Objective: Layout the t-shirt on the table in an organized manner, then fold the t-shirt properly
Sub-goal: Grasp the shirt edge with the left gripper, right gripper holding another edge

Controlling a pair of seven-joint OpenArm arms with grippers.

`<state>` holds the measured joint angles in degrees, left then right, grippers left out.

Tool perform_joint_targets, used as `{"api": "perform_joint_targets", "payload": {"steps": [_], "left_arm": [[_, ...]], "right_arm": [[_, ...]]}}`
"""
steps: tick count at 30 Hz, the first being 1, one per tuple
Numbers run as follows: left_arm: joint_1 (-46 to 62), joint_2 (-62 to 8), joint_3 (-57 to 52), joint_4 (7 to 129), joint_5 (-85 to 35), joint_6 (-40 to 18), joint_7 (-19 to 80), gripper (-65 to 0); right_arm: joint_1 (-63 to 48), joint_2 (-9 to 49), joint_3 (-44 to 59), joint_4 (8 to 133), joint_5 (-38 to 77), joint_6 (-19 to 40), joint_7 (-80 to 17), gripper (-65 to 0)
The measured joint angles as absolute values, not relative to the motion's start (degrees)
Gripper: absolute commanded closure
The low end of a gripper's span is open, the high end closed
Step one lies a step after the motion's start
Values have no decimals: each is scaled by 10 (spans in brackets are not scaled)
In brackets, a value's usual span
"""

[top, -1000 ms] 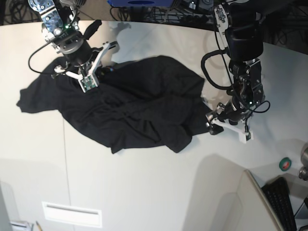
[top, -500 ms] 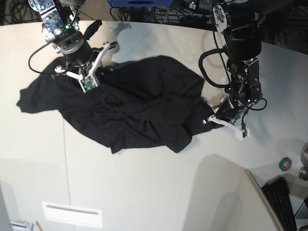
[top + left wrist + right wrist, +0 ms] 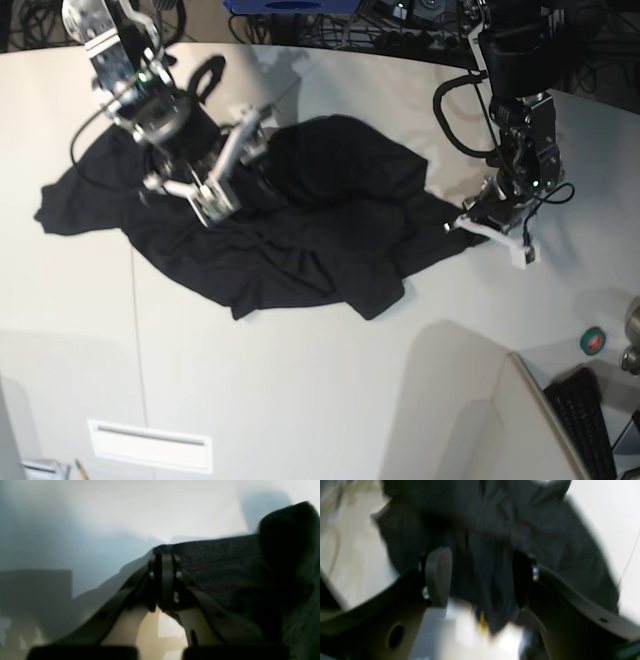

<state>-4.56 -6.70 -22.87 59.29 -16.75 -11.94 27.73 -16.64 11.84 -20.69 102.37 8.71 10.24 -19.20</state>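
The black t-shirt [image 3: 320,230] lies crumpled in a wide heap on the off-white table [image 3: 300,380]. My left gripper [image 3: 462,227] is shut on the shirt's right edge, which stretches out towards it. In the left wrist view the shut fingers [image 3: 165,580] pinch the fabric [image 3: 225,565] low over the table [image 3: 100,517]. My right gripper [image 3: 205,165] hangs open and tilted over the shirt's upper left part. In the right wrist view its pads [image 3: 437,580] stand wide apart above dark folds [image 3: 482,542], with a bit of yellow and blue print [image 3: 482,622] showing. That view is blurred.
A thin seam [image 3: 137,340] runs down the table left of the shirt. A white slotted plate [image 3: 150,445] lies near the front edge. A green tape roll [image 3: 592,341] and a keyboard [image 3: 585,420] sit at the right. Cables line the back edge.
My left gripper has shut on the shirt's right edge and pulled it out to the right. My right gripper has moved right and forward over the shirt, and opened.
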Motion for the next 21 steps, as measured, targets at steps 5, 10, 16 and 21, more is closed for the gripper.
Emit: {"api": "perform_joint_targets", "payload": {"steps": [5,10,16,21], "left_arm": [[-29,-67,-228,606,-170,-120,273,0],[-27,-67,-228,607,-168,-120,274,0],[-27,-67,-228,607,-168,-120,274,0],[-27,-67,-228,607,-168,-120,274,0]], "right_arm": [[-61,110,-273,932,93,106,-240,-348],[-7,57,-246,877,96,112,-266,-351],[17,14,-143,797,165,142,-312,-387],[23,13,-138,774,192,142,-345,-387]]}}
